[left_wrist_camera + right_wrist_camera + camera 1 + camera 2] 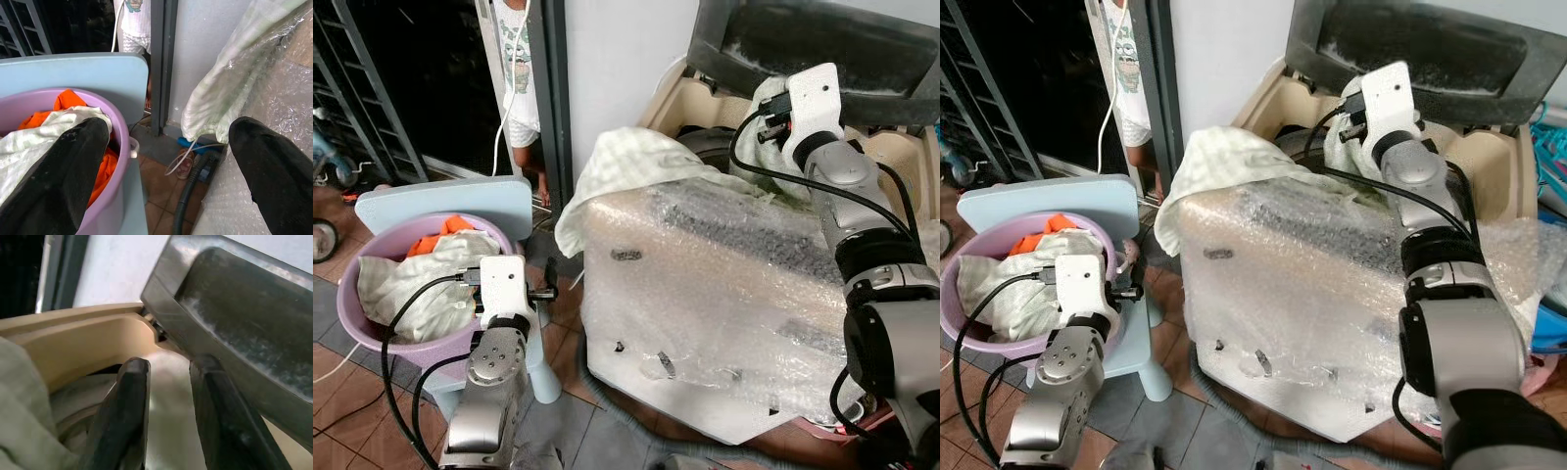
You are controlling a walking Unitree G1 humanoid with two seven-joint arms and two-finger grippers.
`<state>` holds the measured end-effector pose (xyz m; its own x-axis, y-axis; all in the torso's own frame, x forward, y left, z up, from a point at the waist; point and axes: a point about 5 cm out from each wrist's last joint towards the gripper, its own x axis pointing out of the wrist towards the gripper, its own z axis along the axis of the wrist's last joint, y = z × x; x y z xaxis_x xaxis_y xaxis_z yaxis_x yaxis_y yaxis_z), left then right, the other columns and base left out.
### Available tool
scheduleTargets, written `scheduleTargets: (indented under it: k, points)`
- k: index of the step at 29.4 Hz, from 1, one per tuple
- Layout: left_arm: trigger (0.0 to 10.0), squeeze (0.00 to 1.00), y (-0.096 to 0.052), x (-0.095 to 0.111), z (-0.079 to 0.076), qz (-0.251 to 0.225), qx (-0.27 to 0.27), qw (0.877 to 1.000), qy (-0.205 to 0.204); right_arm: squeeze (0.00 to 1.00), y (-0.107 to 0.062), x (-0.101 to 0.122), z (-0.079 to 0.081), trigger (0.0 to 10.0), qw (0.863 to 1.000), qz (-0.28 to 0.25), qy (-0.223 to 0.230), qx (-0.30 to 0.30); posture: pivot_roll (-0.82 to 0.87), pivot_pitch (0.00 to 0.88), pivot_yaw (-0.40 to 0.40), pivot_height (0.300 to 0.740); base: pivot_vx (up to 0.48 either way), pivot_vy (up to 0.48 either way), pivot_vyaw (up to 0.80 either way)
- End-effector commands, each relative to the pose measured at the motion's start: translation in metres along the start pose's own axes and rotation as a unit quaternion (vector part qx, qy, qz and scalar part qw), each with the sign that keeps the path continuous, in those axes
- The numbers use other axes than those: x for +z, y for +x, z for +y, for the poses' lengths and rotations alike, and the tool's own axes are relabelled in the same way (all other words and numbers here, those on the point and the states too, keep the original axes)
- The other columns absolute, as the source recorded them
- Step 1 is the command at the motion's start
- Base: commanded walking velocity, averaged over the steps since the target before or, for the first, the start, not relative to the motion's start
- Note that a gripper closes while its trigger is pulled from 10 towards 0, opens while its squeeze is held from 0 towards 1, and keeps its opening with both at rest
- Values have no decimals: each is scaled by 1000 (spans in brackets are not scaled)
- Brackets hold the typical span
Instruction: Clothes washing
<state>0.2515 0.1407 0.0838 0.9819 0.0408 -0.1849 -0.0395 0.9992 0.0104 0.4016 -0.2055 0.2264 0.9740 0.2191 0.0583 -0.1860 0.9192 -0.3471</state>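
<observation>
Right end effector (168, 416) reaches over the open washer (724, 294), its fingers a little apart with a pale cloth held between them, near the raised dark lid (822, 44). Left end effector (166, 171) hangs low with fingers spread wide, just beside the purple basin (357, 294) of clothes (421, 284) on a blue stool (450, 201). Another checked cloth (626, 166) drapes over the washer's bubble-wrapped corner. A person (517, 69) stands in the doorway behind.
</observation>
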Motion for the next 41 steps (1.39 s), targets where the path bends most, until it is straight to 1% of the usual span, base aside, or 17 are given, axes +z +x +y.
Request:
scheduleTargets:
  k: [1,2,3,4,6,7,12,15,17,18,19,20,21,22,29,34,41]
  points:
    - [10000,0,1,2,-4,-3,-12,1000,3,957,-3,22,-3,10000,997,-66,41,28,31,0,-30,740,0,0,0]
    - [10000,0,1,2,-4,-3,-12,1000,3,957,-3,22,-3,10000,997,-66,41,28,31,0,-30,740,0,0,0]
    - [10000,0,1,2,-5,-2,-14,1000,4,67,-6,27,7,10000,989,-92,82,78,31,0,-28,740,0,0,0]
    - [10000,0,1,2,-5,-2,-15,1000,3,0,-8,28,14,10000,984,-96,98,109,31,0,-27,740,0,0,0]
    - [10000,0,2,2,-7,-1,-19,1000,3,0,-12,25,34,10000,976,-98,101,167,33,0,-27,740,0,0,0]
    - [10000,0,2,2,-7,-1,-20,1000,3,0,-12,25,37,10000,975,-98,102,172,33,0,-27,740,0,0,0]
    - [10000,0,2,3,-8,-1,-22,1000,2,0,-9,23,56,10000,974,-88,110,179,34,0,-27,740,0,0,0]
    - [10000,0,3,2,-8,2,-23,1000,1,0,-3,7,90,10000,984,-28,91,152,35,0,-31,740,0,0,0]
    - [10000,0,3,2,-8,2,-24,1000,0,0,-2,6,94,10000,984,-24,91,149,35,0,-31,740,0,0,0]
    - [10000,0,4,2,-10,4,-28,1000,1,0,1,3,101,10000,987,-12,87,134,31,0,-34,740,0,0,0]
    - [10000,0,4,1,-10,4,-29,1000,0,0,3,1,108,6118,988,-2,89,124,31,0,-34,740,0,0,0]
    - [10000,0,4,1,-11,5,-30,1000,0,0,4,-1,112,6118,989,4,91,117,31,0,-34,740,0,0,0]
    - [10000,0,4,1,-11,5,-31,1000,-1,0,5,-3,116,3647,989,11,94,112,32,0,-36,740,0,0,0]
    - [10000,0,5,1,-12,5,-32,999,-1,0,6,-8,122,0,990,29,92,99,35,0,-40,740,0,0,0]
    - [10000,0,5,1,-13,6,-29,1000,-8,0,6,-23,125,0,992,77,66,78,36,0,-51,740,0,0,0]
    - [10000,0,5,-1,-14,12,-28,999,-13,0,6,-32,110,0,992,98,66,37,27,0,-53,740,0,0,0]
    - [10000,0,5,-1,-14,14,-32,999,-13,0,5,-39,101,0,989,117,88,1,24,0,-47,740,0,0,0]
